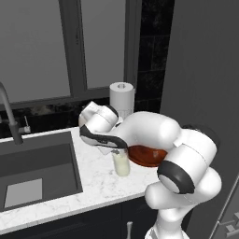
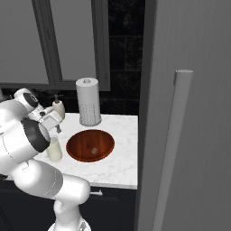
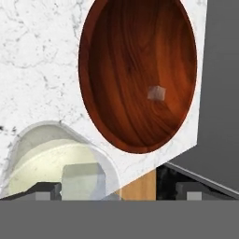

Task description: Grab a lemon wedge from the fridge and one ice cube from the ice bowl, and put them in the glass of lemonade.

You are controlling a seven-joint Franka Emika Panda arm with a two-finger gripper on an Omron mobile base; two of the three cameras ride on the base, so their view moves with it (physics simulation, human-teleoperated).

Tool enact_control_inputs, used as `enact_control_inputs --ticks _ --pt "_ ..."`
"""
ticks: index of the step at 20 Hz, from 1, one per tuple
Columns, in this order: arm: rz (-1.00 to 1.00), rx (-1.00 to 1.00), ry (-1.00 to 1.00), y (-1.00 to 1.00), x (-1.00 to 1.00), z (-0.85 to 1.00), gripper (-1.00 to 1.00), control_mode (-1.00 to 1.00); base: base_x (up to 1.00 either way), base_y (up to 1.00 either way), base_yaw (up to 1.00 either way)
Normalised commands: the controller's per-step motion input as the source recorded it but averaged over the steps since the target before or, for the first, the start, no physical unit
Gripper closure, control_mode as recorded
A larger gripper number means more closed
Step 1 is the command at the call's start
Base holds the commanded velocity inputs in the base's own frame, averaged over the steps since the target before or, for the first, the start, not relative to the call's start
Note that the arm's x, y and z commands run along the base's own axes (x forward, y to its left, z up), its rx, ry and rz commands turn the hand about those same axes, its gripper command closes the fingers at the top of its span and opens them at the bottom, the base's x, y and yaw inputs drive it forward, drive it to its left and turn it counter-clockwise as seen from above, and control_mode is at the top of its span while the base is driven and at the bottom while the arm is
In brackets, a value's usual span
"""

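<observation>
Gripper [image 3: 116,189] jaws spread, holding nothing, right over glass of lemonade [image 3: 56,163] w/ ice cube [image 3: 83,179] in it, left of ice bowl [image 3: 135,70]; probably slick, light, hard — pinch flat sides.

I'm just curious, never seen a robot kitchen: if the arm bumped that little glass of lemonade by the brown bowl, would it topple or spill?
Probably yes. The glass of lemonade is narrow and upright, so a sideways knock could tip it. It looks filled most of the way, so it may slosh. The marble counter looks smooth, so it might slide first. The ice bowl sits close beside it.
</observation>
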Motion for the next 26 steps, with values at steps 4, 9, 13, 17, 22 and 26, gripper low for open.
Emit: enact_control_inputs --ticks 4,9,13,17,22,26 --pt "0.0 0.0 -0.03 0.0 -0.01 0.24 -1.0 -1.0 0.0 0.0 0.0" --pt "0.0 0.11 -0.12 -0.23 -0.28 0.51 -1.0 -1.0 0.0 0.0 0.0" --pt "0.0 0.27 -0.28 -0.4 -0.79 0.51 -1.0 -1.0 0.0 0.0 0.0" --pt "0.0 0.36 -0.39 -0.96 -1.0 0.19 -1.0 -1.0 0.0 0.0 0.0" --pt "0.02 0.37 -0.31 -0.72 -1.0 0.42 -1.0 -1.0 0.0 0.0 0.0" --pt "0.16 0.25 -0.24 -0.41 -1.0 0.4 -1.0 -1.0 0.0 0.0 0.0"
